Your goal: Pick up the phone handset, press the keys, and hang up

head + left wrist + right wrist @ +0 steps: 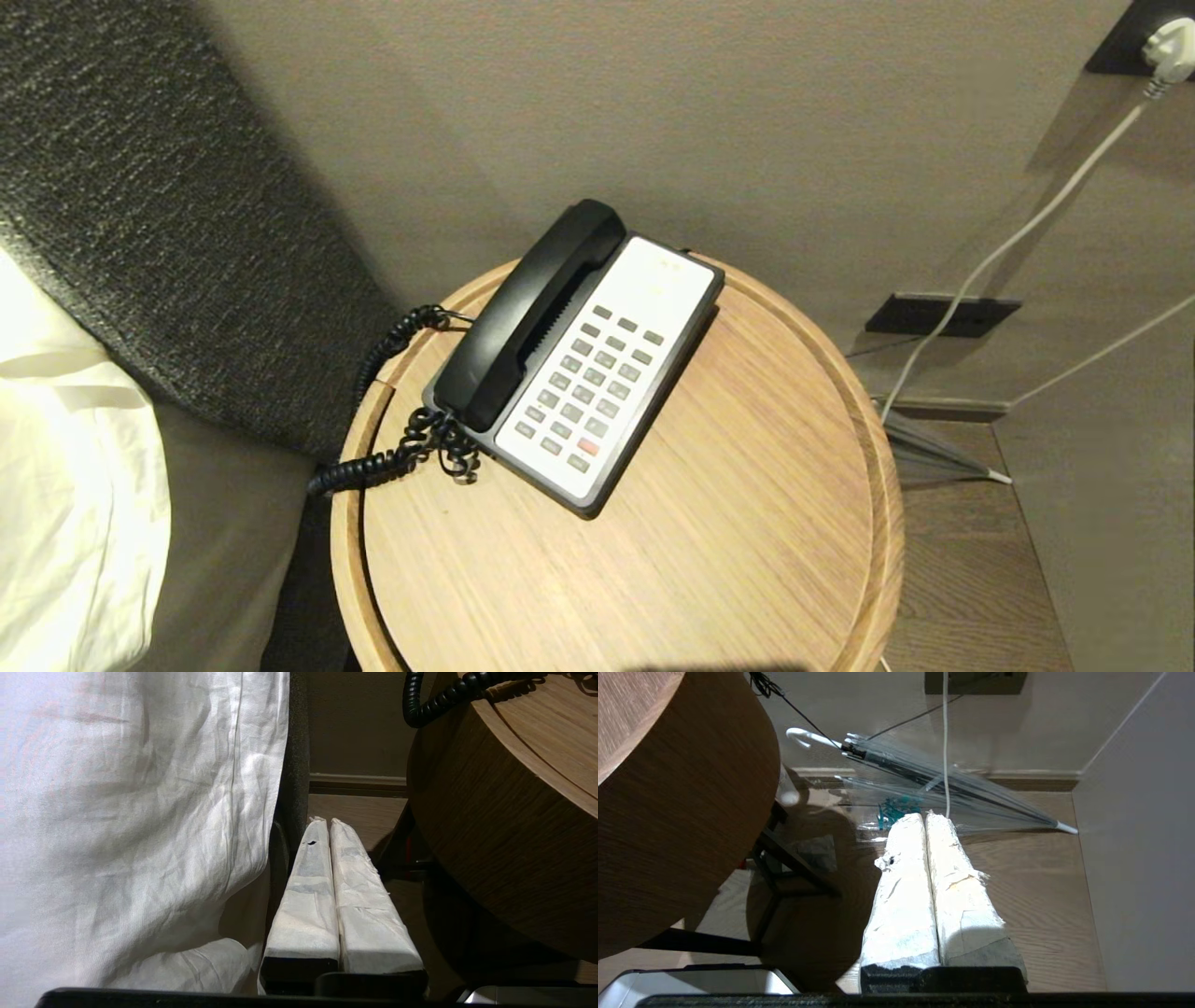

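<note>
**Both my arms hang low, fingers pressed together**

Neither of my arms shows from my head; only the wrist cameras see my grippers. My left gripper [331, 823] points forward and downward, its two white-wrapped fingers [308, 896] lying flat against each other along their whole length, nothing between them. One finger's wrapping has a small dark hole near the tip. My right gripper [925, 817] sits in the same pose, its taped fingers [903, 905] also pressed together with only a thin seam between, gripping nothing. The tape on them is ragged and torn at the edges.
</note>
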